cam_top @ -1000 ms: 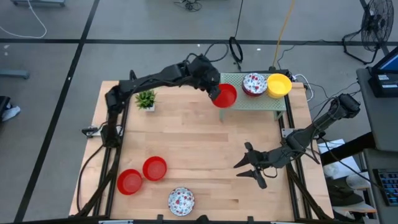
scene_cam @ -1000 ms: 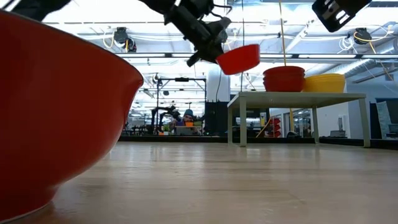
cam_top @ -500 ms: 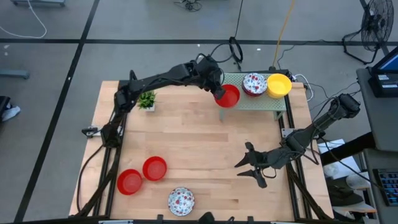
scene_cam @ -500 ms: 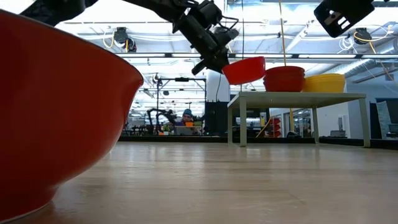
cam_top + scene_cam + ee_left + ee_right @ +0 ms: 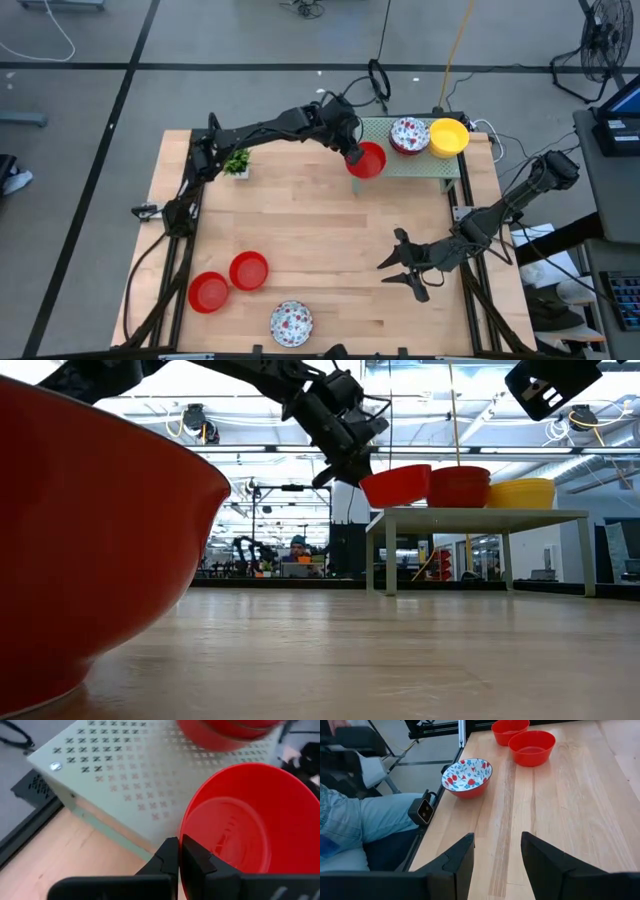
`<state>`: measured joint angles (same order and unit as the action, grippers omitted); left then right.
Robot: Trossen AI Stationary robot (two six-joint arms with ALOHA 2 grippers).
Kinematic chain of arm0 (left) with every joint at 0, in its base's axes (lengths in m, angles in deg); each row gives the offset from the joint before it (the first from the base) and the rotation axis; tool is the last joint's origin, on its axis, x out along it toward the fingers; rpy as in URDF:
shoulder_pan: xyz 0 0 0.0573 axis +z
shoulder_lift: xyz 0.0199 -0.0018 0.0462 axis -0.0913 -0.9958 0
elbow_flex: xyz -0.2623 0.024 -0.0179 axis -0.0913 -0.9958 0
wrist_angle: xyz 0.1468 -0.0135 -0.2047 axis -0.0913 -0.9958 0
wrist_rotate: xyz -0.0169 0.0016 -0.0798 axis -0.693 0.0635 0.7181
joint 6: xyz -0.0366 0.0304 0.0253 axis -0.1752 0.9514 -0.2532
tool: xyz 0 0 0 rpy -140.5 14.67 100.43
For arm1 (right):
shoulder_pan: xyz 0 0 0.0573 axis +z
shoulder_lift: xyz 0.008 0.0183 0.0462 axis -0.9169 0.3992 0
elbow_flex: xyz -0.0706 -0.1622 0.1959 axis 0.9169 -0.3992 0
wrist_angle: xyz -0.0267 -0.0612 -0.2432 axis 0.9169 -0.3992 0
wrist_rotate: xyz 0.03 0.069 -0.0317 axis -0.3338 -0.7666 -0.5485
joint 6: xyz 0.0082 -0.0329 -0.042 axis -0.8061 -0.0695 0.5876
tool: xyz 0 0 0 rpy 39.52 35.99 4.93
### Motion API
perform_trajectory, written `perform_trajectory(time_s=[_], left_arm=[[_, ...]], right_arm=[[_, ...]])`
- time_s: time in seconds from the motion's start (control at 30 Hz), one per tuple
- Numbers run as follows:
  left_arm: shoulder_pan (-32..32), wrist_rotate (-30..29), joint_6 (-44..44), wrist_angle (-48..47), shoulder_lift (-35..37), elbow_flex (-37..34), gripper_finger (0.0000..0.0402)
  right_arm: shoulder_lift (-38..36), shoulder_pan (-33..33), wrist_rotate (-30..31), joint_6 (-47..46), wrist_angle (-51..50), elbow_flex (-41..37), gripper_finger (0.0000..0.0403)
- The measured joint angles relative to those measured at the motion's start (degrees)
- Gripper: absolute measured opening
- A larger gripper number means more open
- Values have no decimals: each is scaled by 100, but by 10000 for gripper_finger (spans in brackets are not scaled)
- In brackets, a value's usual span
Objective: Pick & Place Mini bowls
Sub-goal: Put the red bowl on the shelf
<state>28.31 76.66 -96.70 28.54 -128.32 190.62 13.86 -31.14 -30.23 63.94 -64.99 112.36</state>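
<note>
The left gripper has its fingers clamped on the rim of a red bowl, holding it at the near corner of the small perforated stand at the far side of the table. On the stand sit a speckled bowl and a yellow bowl. The right gripper hangs over the table's near right part with its fingers apart. Two more red bowls and another speckled bowl rest near the front left edge.
</note>
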Motion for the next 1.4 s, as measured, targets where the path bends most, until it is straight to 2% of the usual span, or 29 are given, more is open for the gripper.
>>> perform_trajectory(time_s=[0.13,0.23,0.37,0.47,0.57,0.67,0.77,0.9,1.1,1.4], left_arm=[[-91,301,159,-580,284,-4,7],[-309,286,340,-1410,523,2,7],[-989,-161,523,-2395,591,-4,8],[-1555,-475,732,-2536,607,-121,8],[-2020,-490,907,-2151,602,-547,8],[-2328,-460,904,-1324,591,-1178,8],[-2438,-279,775,-132,593,-1875,8],[-2420,-316,518,803,591,-2485,8],[-2363,-381,336,961,598,-2930,8],[-2369,-401,203,957,598,-3128,18]], right_arm=[[0,0,0,0,4,0,148],[0,0,2,0,11,0,148],[0,-4,43,211,50,0,148],[0,-7,317,304,66,0,148],[0,-9,465,306,53,0,148],[0,-7,460,306,61,0,148],[0,-9,457,304,61,0,148],[0,-9,455,191,44,0,148],[0,-9,452,13,42,0,148],[0,-9,452,0,57,0,148]])
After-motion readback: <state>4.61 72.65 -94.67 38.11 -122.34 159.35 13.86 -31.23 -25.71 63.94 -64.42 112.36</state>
